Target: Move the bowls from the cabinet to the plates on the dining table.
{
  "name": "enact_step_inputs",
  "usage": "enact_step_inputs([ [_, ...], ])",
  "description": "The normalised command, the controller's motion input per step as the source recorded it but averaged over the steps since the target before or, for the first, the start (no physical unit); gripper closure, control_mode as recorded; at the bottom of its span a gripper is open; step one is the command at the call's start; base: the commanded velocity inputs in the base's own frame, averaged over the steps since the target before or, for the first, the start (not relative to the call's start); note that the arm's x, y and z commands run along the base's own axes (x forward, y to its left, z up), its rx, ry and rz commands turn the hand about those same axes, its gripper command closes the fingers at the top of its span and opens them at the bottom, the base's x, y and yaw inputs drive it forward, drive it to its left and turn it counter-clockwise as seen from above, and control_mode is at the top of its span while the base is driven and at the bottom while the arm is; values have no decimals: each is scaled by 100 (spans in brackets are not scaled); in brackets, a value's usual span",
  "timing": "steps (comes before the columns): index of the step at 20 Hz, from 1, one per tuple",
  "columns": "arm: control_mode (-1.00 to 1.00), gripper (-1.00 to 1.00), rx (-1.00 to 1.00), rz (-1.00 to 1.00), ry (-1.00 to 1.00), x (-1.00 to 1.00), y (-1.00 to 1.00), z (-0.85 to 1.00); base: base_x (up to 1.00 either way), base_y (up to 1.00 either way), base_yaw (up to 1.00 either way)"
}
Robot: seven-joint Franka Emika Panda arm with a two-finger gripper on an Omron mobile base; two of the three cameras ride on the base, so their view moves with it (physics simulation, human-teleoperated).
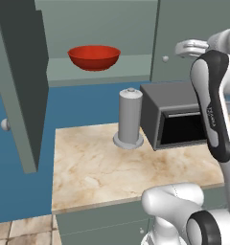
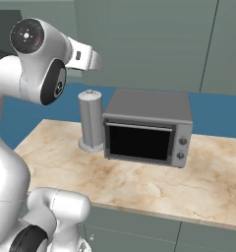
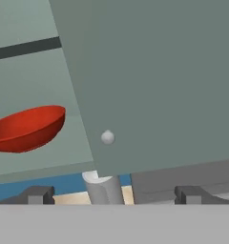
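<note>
One of the bowls, glossy red (image 1: 94, 57), sits on the pale green shelf of the cabinet (image 1: 102, 72) behind its open left door (image 1: 21, 86). In the hand view the red bowl (image 3: 28, 128) lies at the left, and the shut right door with its round knob (image 3: 107, 137) is straight ahead. My gripper (image 3: 115, 195) is open and holds nothing, its fingertips (image 3: 37, 194) set wide apart. The hand (image 1: 191, 48) hovers in front of the shut door, to the right of the bowl and apart from it. The plates and the dining table are out of view.
Below the cabinet a beige marble counter (image 1: 97, 172) carries a tall grey cylinder on a round base (image 1: 130, 117) and a grey toaster oven (image 2: 147, 125). The open cabinet door juts out at the left. My own arm (image 1: 212, 105) crosses the right side.
</note>
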Motion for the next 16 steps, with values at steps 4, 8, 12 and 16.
enact_step_inputs([
  [4, -100, -100, 0, 0, 0, 2, 15, -7, 0, 0, 0],
  [8, -100, -100, 0, 0, 0, 22, 21, -6, 0, 0, 0],
  [12, -100, -100, 0, 0, 0, 46, 13, -2, 0, 0, 0],
  [16, -100, -100, 0, 0, 1, 47, 1, -1, 0, 0, 0],
])
